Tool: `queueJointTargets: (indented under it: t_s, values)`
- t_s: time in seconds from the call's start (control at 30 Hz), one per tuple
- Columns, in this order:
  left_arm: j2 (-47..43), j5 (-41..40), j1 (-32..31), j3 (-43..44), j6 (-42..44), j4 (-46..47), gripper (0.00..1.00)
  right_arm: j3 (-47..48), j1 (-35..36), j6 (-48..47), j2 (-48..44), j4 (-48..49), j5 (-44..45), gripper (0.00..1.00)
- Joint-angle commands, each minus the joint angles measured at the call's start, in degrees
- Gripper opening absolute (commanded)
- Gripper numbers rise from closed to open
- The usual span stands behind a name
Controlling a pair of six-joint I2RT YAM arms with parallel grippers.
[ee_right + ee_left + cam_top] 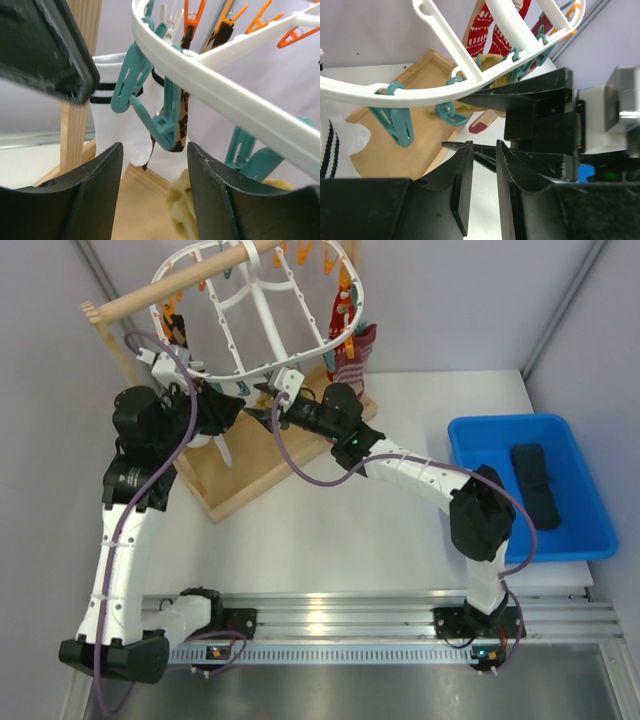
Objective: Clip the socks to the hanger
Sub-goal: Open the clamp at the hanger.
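Far left, a white sock point(112, 130) w/ black stripes is hanging off the hanger point(370, 94), already pinned up.

L gripper point(482, 192) is sitting right under the front rim. Its jaws are standing a sliver apart, w/ nothing between them.

Just beyond it a teal clip point(447, 110) is dangling from the rim. The tan-yellow sock point(182, 205) is bunching at that clip. It looks pinched in there, but can't confirm the bite from these angles.

R gripper point(155, 200) is facing the L one nose to nose, below the same stretch of rim. Its jaws are standing wide and gripping nothing, w/ the yellow fabric showing just beyond the right finger.

So I'm reading this as the tail end of the yellow sock's clipping. Both claws are empty and crowding one clip.

Further right, the red patterned socks point(482, 32) are hanging on the far rim, done by the look of it.

Far right, the blue tray point(510, 423) is holding a dark sock point(535, 485), well apart from the hanger and untouched.

Nxt move, as I see it: close the R gripper on the yellow one, then close the L too, both still at the rim. Then both arms need backing down and out w/o snagging rim or clips. After that the R arm, being nearer, prob swings to the tray for the dark sock, while the L lines up on a free teal clip.
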Motion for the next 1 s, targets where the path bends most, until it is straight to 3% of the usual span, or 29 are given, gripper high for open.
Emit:
queueJointTargets:
  t_s: [0.0,0.47,0.63,0.77,0.87,0.97]
  values:
    - [-1.8,1.2,2.6,-0.6,-5.3,5.3,0.3,2.5,0.6,1.0,1.2,5.1,-1.2,0.54]
    - [-3.5,2.9,7.2,-2.9,-10.4,7.8,0.33,5.9,1.7,2.5,5.4,10.2,1.2,0.55]
    - [-3.6,3.0,7.2,-3.0,-10.3,8.5,0.35,7.8,1.8,3.0,6.5,10.1,0.9,0.42]
    - [-3.4,3.5,7.2,-3.1,-10.6,9.3,0.36,9.0,1.9,3.4,7.4,9.4,-0.8,0.47]
    - [-3.0,3.6,7.2,-2.8,-10.5,9.4,0.37,9.1,1.9,3.7,7.8,9.6,-1.6,0.45]
    - [-2.9,3.7,7.2,-2.7,-9.8,9.4,0.37,8.7,1.8,3.9,7.7,9.6,-1.9,0.3]
